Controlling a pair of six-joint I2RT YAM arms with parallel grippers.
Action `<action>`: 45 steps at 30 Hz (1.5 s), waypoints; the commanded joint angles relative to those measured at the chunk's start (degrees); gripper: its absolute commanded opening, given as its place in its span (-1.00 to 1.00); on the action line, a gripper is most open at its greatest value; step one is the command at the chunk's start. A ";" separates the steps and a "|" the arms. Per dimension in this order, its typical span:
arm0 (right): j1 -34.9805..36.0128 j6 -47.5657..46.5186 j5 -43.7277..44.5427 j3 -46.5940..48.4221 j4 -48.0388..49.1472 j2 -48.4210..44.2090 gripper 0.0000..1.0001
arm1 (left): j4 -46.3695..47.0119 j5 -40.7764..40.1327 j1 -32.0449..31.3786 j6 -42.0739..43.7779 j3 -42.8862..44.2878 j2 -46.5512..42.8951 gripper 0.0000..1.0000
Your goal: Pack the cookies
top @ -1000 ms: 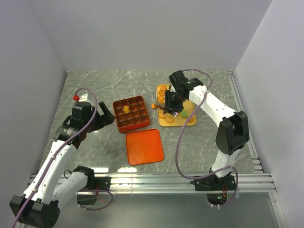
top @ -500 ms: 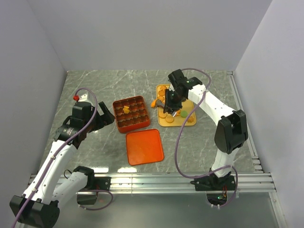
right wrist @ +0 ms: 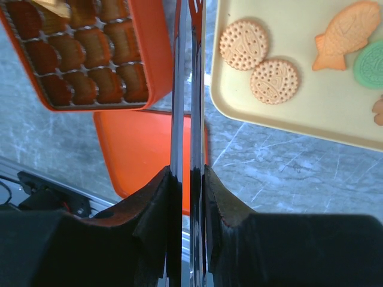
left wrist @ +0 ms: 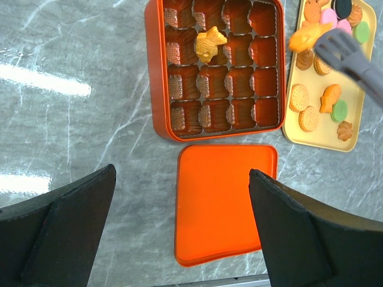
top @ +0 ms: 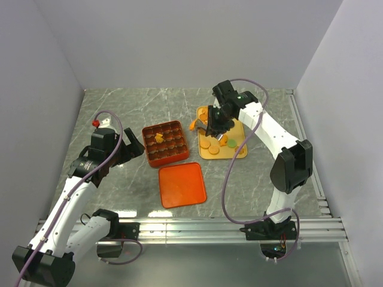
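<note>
Watching from above, the right gripper (top: 199,124) is pinched on metal tongs that hold an orange cookie (top: 192,126). It holds the cookie over the gap between the yellow tray (top: 238,153) and the gridded box (top: 162,143), around mid-desk and a bit toward the far edge. The rest of the cookies (top: 206,143) sit on the tray, and one fish-shaped cookie (top: 158,137) is already in a cell of the box. The lid (top: 182,184) lies flat between the box and the near edge. The left gripper (top: 134,145) hangs by the box's left side.

Left wrist view: the left gripper (left wrist: 179,173) is spread wide with nothing in it. The orange cookie (left wrist: 305,37) pokes out of the grey tongs (left wrist: 341,48) at the tray edge nearest the box.

Right wrist view: the fingers (right wrist: 177,89) are nearly touching, and the held cookie itself is out of frame past the tongs' tips. My guess is these are light, hard, slick little things. They're thin, so I'd grip across the flat faces and expect them to twist or pop out.
</note>
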 commanded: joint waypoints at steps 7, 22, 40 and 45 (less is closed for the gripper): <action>2.59 -2.53 1.69 11.38 -4.90 -3.24 -0.88 | 0.56 -1.12 -0.26 0.43 0.29 -0.74 0.99; 11.65 -5.26 9.59 16.13 -4.55 2.73 -0.94 | 0.38 -1.65 -0.26 0.16 0.38 -1.36 0.99; 13.23 -7.63 16.19 17.53 -2.71 8.97 -0.99 | 0.21 -2.44 -0.53 -0.10 0.29 -1.79 0.99; 14.98 -9.04 18.20 17.80 -2.70 9.59 -1.00 | 0.12 -2.61 -0.53 -0.28 0.29 -1.80 0.99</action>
